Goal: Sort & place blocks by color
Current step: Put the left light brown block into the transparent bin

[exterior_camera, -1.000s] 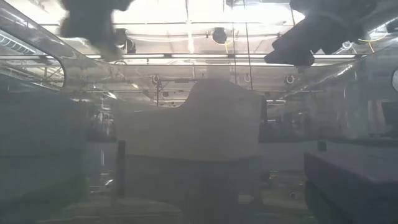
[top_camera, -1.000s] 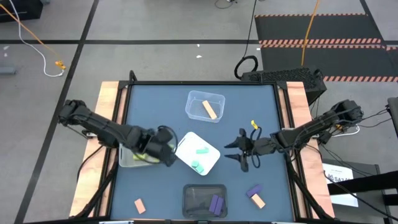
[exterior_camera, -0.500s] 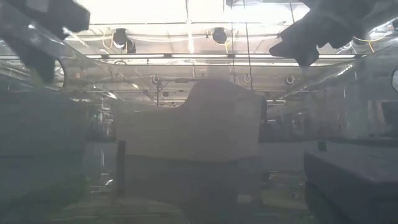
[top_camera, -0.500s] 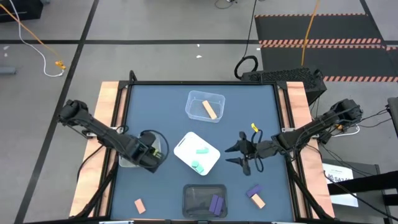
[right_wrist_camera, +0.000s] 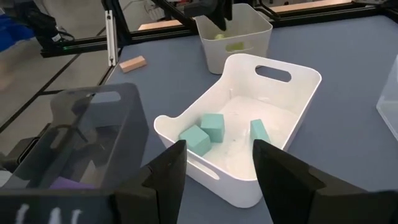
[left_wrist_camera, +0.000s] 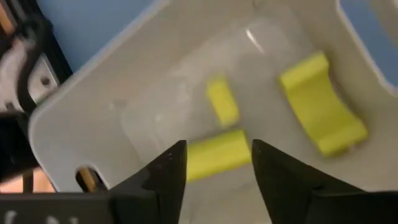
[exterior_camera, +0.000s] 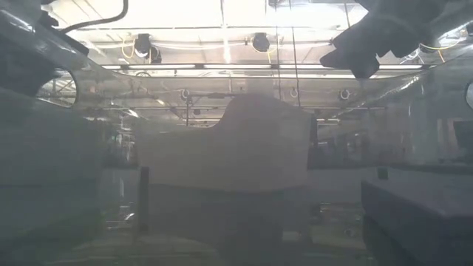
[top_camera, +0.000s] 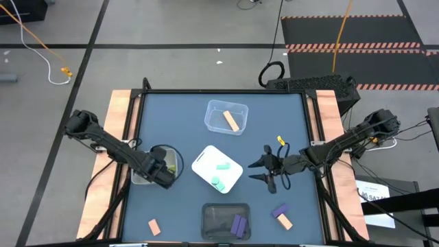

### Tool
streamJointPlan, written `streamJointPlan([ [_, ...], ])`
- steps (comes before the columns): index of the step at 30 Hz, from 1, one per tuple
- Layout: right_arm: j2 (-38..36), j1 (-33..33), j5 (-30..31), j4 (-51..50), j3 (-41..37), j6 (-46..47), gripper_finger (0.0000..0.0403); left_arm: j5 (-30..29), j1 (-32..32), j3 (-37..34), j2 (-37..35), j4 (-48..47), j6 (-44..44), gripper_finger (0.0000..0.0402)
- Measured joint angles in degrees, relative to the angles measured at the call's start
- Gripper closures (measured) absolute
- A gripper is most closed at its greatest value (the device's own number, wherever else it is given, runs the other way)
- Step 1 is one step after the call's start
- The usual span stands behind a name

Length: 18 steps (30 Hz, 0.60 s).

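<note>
1. Blocks sorted in part: three yellow-green blocks [left_wrist_camera: 217,152] inside the pale bin [top_camera: 140,176] at the table's left edge, three mint-teal blocks [right_wrist_camera: 211,126] inside the white bin [right_wrist_camera: 289,78] at centre, one salmon-orange bar [top_camera: 231,121] inside the clear bin [top_camera: 226,105] at the far side, purple blocks [top_camera: 237,224] inside the dark bin [top_camera: 223,211] at the near edge.
2. Loose on the blue table [top_camera: 171,113]: one salmon-orange block [top_camera: 154,226] near the front left corner, plus a purple block [top_camera: 279,210] touching another salmon-orange block [top_camera: 285,221] toward the front right.
3. Left gripper [left_wrist_camera: 214,165] low over the pale bin, fingers apart and holding nothing, one yellow-green bar lying in the bin floor between the tips; judged a drop-off just completed.
4. Right gripper [top_camera: 269,167] hovering right of the white bin, spread wide and empty, facing across that bin toward the left arm.
5. Low view mostly blocked by bin walls; nothing useful for the blocks there.
6. Step in hand, by judgement: yellow-green delivery finished, three stray blocks left.
7. Next move likely calls for lifting the left gripper clear of the bin wall, then reaching to the nearby salmon-orange block; the touching pair at the right needs a narrow pinch to take one without nudging the other.
</note>
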Motion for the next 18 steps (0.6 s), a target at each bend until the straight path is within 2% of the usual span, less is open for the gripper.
streamJointPlan([
  [4, 0.0, 0.0, 0.0, 0.0, 0.0, 0.0, 0.0225, 4.0, -0.1, 0.3, -0.6, 0.0, 0.5, 0.0201],
  [11, 0.0, 0.0, -0.1, -0.4, 0.0, 1.1, 0.0225, 4.2, -2.8, 7.6, -0.8, 1.1, 0.2, 0.0198],
  [14, 0.0, 0.0, -0.1, 0.2, -0.7, 1.4, 0.0225, 3.9, -5.7, 10.4, -0.8, 6.0, -3.6, 0.0198],
  [18, 0.0, 0.1, -0.1, 0.3, -2.4, 3.6, 0.0225, 3.8, -11.2, 10.5, 0.2, 13.8, -12.7, 0.0197],
])
